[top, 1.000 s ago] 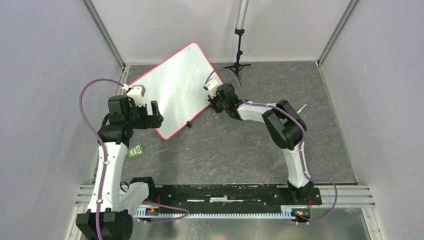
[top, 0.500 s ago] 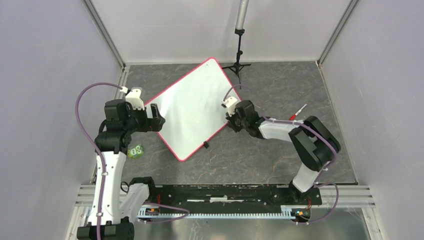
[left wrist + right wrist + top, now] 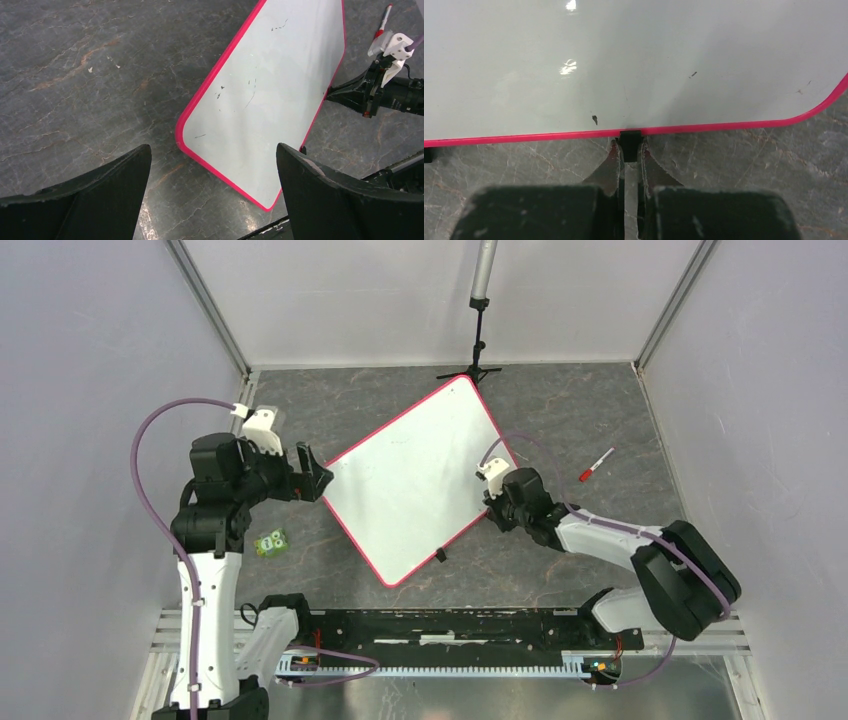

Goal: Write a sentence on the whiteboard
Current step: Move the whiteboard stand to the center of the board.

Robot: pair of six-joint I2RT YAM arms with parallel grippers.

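The whiteboard (image 3: 415,480) lies flat on the grey table (image 3: 560,410), turned cornerwise like a diamond, roughly midway between the two arms. The right claw (image 3: 629,155) is pinched shut on a small black clip (image 3: 630,137) that sticks out from the board's pink rim on the side nearest that arm. The clip gives the narrow fingers something to grip, which a thin board lying flat would not, so this looks like a hold for dragging or turning the board rather than for writing. The left claw (image 3: 312,472) stands wide open high above the table near the board's left corner, holding nothing and touching nothing. I judge it is held up out of the way, waiting while the right arm moves the board. A second clip (image 3: 440,555) shows further along the same edge, free. The board's face carries only a few dark specks and faint scratches, no words, so the sentence is not yet begun. The red marker (image 3: 596,465) lies on the table to the right of the board, apart from it, in neither claw. My guess is that the right arm must let go of the clip and fetch the marker before any writing starts. A small green thing (image 3: 271,542) sits by the left arm, apart from the board
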